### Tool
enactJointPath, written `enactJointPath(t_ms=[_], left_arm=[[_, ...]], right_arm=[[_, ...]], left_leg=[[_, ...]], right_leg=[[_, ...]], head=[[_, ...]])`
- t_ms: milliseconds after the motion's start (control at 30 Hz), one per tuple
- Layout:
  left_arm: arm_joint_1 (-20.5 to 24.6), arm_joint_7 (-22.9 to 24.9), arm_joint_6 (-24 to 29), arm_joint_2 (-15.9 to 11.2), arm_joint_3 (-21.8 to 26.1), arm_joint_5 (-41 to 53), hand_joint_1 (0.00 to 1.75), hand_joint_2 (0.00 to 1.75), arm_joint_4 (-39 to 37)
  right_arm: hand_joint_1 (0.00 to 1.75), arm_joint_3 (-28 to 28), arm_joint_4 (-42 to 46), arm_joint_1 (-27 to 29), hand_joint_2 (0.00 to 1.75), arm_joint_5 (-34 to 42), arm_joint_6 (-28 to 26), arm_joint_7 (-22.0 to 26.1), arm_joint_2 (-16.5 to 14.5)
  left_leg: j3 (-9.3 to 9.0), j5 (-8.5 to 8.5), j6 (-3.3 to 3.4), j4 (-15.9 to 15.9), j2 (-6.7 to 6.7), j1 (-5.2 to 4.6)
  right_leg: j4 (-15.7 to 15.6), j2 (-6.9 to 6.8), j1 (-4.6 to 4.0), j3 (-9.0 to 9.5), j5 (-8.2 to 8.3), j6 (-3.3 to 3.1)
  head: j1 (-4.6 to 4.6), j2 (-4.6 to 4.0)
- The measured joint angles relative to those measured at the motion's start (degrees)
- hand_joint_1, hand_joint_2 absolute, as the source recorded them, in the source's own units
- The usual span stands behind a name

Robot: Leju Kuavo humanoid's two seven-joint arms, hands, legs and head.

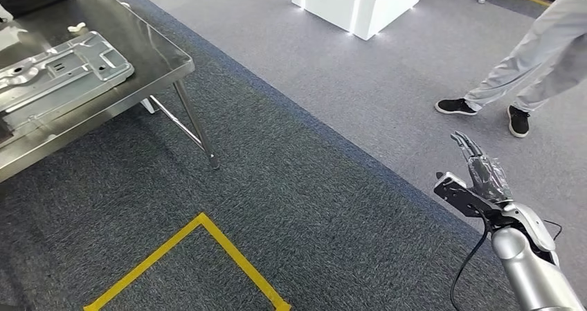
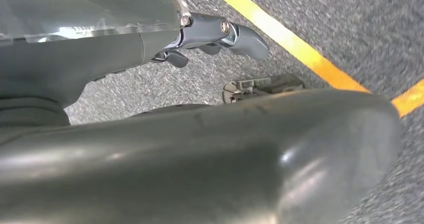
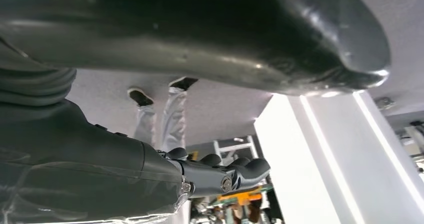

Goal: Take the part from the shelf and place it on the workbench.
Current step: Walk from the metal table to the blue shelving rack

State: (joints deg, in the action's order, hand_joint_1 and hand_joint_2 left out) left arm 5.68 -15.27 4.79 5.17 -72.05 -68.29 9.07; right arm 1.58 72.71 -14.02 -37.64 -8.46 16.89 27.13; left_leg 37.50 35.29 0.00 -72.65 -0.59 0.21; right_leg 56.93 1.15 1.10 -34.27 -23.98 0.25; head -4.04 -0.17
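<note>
Part [image 1: 59, 72] is lying flat on the workbench [image 1: 149, 75], apparently delivered, hence right hand [image 1: 481, 172] is held out empty with fingers extended, left hand [image 2: 220, 37] likewise gripping nothing

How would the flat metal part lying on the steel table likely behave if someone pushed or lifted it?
The metal part looks like stamped sheet with ribs and holes, so probably stiff, not floppy. Lying flat on the smooth table, it would likely slide rather than roll or tip. Its broad, thin shape suggests awkward lifting from one edge.
</note>
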Motion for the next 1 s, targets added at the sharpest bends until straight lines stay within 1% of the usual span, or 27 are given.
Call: enactJointPath(t_ms=[33,67,100,133,200,233,267,300,333,367,400,433,467,500,533,567,600,633,667,700,733,767,833,867,900,967,1000], left_arm=[[-0.11,0.04,0.00,-0.01,-0.01,-0.01,0.00,0.00,0.00],[-0.19,0.06,0.01,-0.02,-0.01,-0.02,0.00,0.00,0.00],[-0.22,0.08,0.02,-0.02,-0.01,-0.01,0.00,0.00,0.00],[-0.24,0.08,0.04,-0.04,-0.01,0.01,0.00,0.00,0.00],[-0.27,0.09,0.11,-0.15,-0.01,0.06,0.00,0.00,0.00],[-0.28,0.12,0.14,-0.21,-0.01,0.12,0.00,0.00,0.00],[-0.27,0.14,0.15,-0.23,-0.02,0.18,0.00,0.00,0.00],[-0.24,0.16,0.15,-0.23,-0.02,0.23,0.00,0.00,0.00],[-0.20,0.17,0.16,-0.25,-0.02,0.26,0.00,0.00,0.00],[-0.18,0.16,0.20,-0.28,-0.02,0.26,0.00,0.00,-0.01],[-0.17,0.16,0.23,-0.31,-0.02,0.26,0.00,0.00,-0.01],[-0.19,0.18,0.27,-0.34,-0.02,0.27,0.00,0.00,-0.01],[-0.23,0.21,0.31,-0.37,-0.02,0.31,0.00,0.00,-0.01],[-0.26,0.27,0.31,-0.37,-0.03,0.36,0.00,0.00,0.00],[-0.29,0.35,0.31,-0.37,-0.03,0.39,0.00,0.00,0.00],[-0.30,0.43,0.31,-0.37,-0.04,0.42,0.00,0.00,0.00],[-0.30,0.50,0.31,-0.37,-0.04,0.42,0.00,0.00,0.00],[-0.28,0.57,0.31,-0.36,-0.05,0.42,0.00,0.00,0.00],[-0.25,0.63,0.31,-0.36,-0.05,0.42,0.00,0.00,0.00],[-0.24,0.67,0.32,-0.36,-0.07,0.42,0.00,0.00,0.00],[-0.22,0.72,0.32,-0.36,-0.07,0.42,0.00,0.00,0.00],[-0.20,0.77,0.33,-0.37,-0.08,0.42,0.00,0.00,0.00],[-0.11,0.84,0.33,-0.36,-0.09,0.42,0.00,0.00,0.00],[-0.07,0.85,0.33,-0.35,-0.10,0.42,0.00,0.00,0.00],[-0.06,0.85,0.33,-0.35,-0.10,0.42,0.00,0.00,0.00],[-0.13,0.86,0.33,-0.36,-0.11,0.42,0.00,0.00,0.00],[-0.20,0.87,0.33,-0.37,-0.11,0.42,0.00,0.00,0.00]], right_arm=[[0.00,-0.18,-0.32,0.03,0.00,0.23,-0.24,0.05,-0.09],[0.00,-0.35,-0.56,0.08,0.00,0.35,-0.46,0.08,-0.21],[0.00,-0.53,-0.74,0.09,0.00,0.38,-0.72,0.08,-0.36],[0.00,-0.68,-0.88,0.12,0.00,0.36,-1.02,0.04,-0.54],[0.00,-0.93,-1.02,0.23,0.00,0.13,-1.78,-0.29,-1.11],[0.00,-1.04,-1.04,0.43,0.00,-0.04,-2.12,-0.50,-1.43],[0.00,-1.15,-1.04,0.72,0.00,-0.18,-2.35,-0.68,-1.69],[0.00,-1.23,-1.02,1.09,0.00,-0.28,-2.48,-0.78,-1.81],[0.00,-1.28,-1.01,1.43,0.00,-0.33,-2.58,-0.81,-1.88],[0.00,-1.28,-1.01,1.59,0.00,-0.34,-2.64,-0.85,-1.88],[0.00,-1.28,-1.00,1.59,0.00,-0.33,-2.68,-0.87,-1.88],[0.00,-1.30,-1.00,1.59,0.00,-0.31,-2.68,-0.91,-1.93],[0.00,-1.31,-0.99,1.69,0.00,-0.26,-2.62,-1.02,-1.99],[0.00,-1.33,-0.97,1.98,0.00,-0.22,-2.53,-1.14,-2.06],[0.00,-1.33,-0.89,2.43,0.00,-0.16,-2.43,-1.28,-2.12],[0.00,-1.32,-0.73,2.89,0.00,-0.09,-2.34,-1.41,-2.15],[0.00,-1.27,-0.47,3.28,0.00,-0.03,-2.30,-1.48,-2.14],[0.00,-1.17,-0.09,3.66,0.00,0.06,-2.27,-1.52,-2.12],[0.00,-1.02,0.38,4.01,0.00,0.14,-2.25,-1.56,-2.11],[0.00,-0.89,0.87,4.37,0.00,0.20,-2.22,-1.61,-2.10],[0.00,-0.78,1.37,4.76,0.00,0.25,-2.19,-1.66,-2.10],[0.00,-0.69,1.78,5.13,0.00,0.28,-2.14,-1.71,-2.12],[0.00,-0.56,2.39,5.87,0.00,0.32,-2.02,-1.79,-2.11],[0.00,-0.47,2.70,6.09,0.00,0.30,-1.93,-1.84,-2.09],[0.00,-0.41,2.99,6.18,0.00,0.26,-1.82,-1.89,-2.08],[0.00,-0.44,3.52,6.24,0.00,0.10,-1.59,-1.97,-2.22],[0.00,-0.52,3.63,6.32,0.00,0.00,-1.51,-2.00,-2.34]], left_leg=[[1.01,0.05,0.02,-1.71,0.19,0.00],[1.00,-1.08,0.10,-1.15,0.29,0.00],[-0.09,-3.18,0.25,1.69,0.61,0.01],[-1.71,-5.58,0.46,5.70,1.61,0.04],[-4.36,-8.48,0.84,12.33,4.48,0.22],[-4.91,-8.87,1.01,13.75,5.40,0.17],[-5.06,-8.78,1.22,14.14,5.46,0.05],[-5.21,-8.95,1.54,14.37,4.69,-0.03],[-5.42,-9.15,1.91,14.73,4.02,-0.06],[-5.67,-9.37,2.25,15.14,3.29,0.00],[-5.89,-9.56,2.58,15.55,2.48,0.07],[-6.03,-9.60,2.78,15.72,1.71,0.01],[-6.07,-9.54,2.94,15.76,0.92,-0.08],[-6.07,-9.45,3.05,15.74,0.14,-0.15],[-6.08,-9.33,3.05,15.70,-0.59,-0.19],[-6.11,-9.20,3.01,15.65,-1.32,-0.20],[-6.18,-9.05,2.91,15.59,-2.01,-0.20],[-6.33,-8.84,2.75,15.51,-2.68,-0.20],[-6.50,-8.59,2.51,15.43,-3.31,-0.32],[-6.67,-8.31,2.21,15.34,-3.82,-0.45],[-6.88,-8.04,1.89,15.27,-4.33,-0.57],[-7.06,-7.82,1.57,15.25,-4.85,-0.67],[-7.42,-7.38,0.88,15.19,-5.60,-0.53],[-7.35,-6.80,0.55,14.62,-4.90,-0.40],[-6.81,-5.67,0.28,13.07,-3.68,-0.24],[-3.85,-1.99,0.07,6.34,-0.75,-0.02],[-1.83,-0.23,0.07,2.19,-0.12,0.01]], right_leg=[[0.06,0.75,-0.08,0.00,-0.03,-0.04],[0.14,1.51,-0.12,0.01,-0.05,-0.05],[0.23,2.30,-0.14,0.04,-0.08,-0.01],[0.34,3.04,-0.09,0.03,-0.13,0.07],[0.65,4.47,-0.11,-0.28,-0.18,0.55],[0.74,5.12,-0.01,-0.52,-0.13,0.93],[0.73,5.81,0.11,-0.72,-0.02,1.41],[0.59,6.43,0.31,-0.83,0.12,1.90],[0.66,6.15,0.44,-0.90,0.11,2.25],[1.26,4.98,0.40,-1.22,-0.29,2.54],[3.04,3.30,0.32,-2.11,-1.36,2.77],[5.99,1.35,0.30,-3.55,-2.92,2.94],[9.78,0.07,0.30,-5.49,-4.73,3.18],[13.45,-0.48,0.41,-7.35,-6.16,3.41],[15.74,-0.71,0.52,-8.52,-6.69,3.59],[16.09,-0.86,0.60,-8.70,-6.25,3.72],[14.17,-1.10,0.66,-7.66,-4.91,3.79],[10.49,-1.78,0.69,-5.61,-3.07,3.79],[6.49,-3.06,0.52,-3.37,-1.62,3.59],[3.23,-4.13,0.35,-1.59,-0.55,3.26],[1.25,-4.85,0.12,-0.52,-0.08,2.84],[0.64,-4.97,-0.13,-0.29,-0.12,2.40],[0.50,-3.59,-0.17,-0.37,0.02,1.61],[0.38,-2.96,-0.08,-0.34,0.10,1.22],[0.26,-2.36,0.05,-0.29,0.19,0.78],[0.18,-1.16,0.08,-0.25,0.22,0.21],[0.19,-0.50,-0.01,-0.27,0.20,0.07]], head=[[0.00,0.00],[0.00,0.00],[0.00,0.00],[0.00,0.00],[0.00,0.00],[0.00,0.00],[0.00,0.00],[0.00,0.00],[0.00,0.00],[0.01,0.00],[0.01,0.00],[0.01,0.00],[0.01,0.00],[0.01,0.00],[0.01,0.00],[0.01,0.00],[0.01,0.00],[0.01,0.00],[0.01,0.00],[0.01,0.00],[0.01,0.00],[0.01,0.00],[0.01,0.00],[0.01,0.00],[0.00,0.01],[0.00,0.01],[0.00,0.01]])
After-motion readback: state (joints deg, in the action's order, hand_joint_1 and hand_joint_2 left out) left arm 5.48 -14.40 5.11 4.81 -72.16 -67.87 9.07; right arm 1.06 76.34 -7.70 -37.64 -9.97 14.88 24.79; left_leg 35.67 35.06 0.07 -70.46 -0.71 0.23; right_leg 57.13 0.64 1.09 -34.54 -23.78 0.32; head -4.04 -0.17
